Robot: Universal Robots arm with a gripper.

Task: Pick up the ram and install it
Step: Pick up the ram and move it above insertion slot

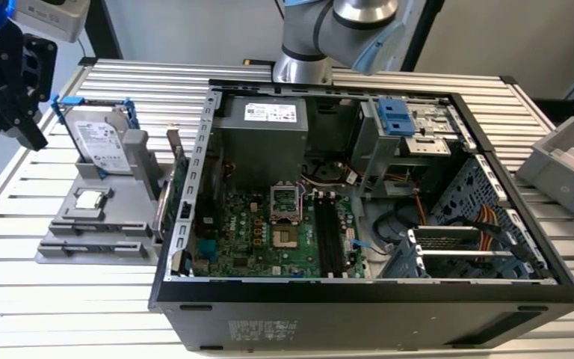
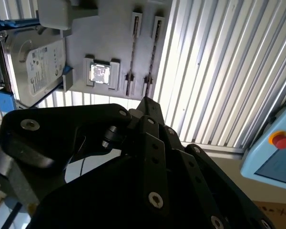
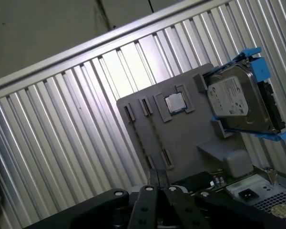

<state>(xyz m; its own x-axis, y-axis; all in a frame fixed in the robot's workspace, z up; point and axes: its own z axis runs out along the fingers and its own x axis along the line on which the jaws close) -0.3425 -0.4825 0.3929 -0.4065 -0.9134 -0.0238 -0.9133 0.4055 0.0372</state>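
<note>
Black jaws, closed together and empty, hang above the grey tray [image 3: 190, 138] on the ribbed tabletop [image 3: 62, 133]. The ram [image 3: 156, 134] stands on edge in a tray slot. Beyond sits the open computer case [image 1: 367, 293]. Descending shut, they could strike and crack the thin stick.

Pincer [image 1: 30, 133] cropped at exterior view's left edge, hard drive [image 2: 35, 67] fully in view
</note>
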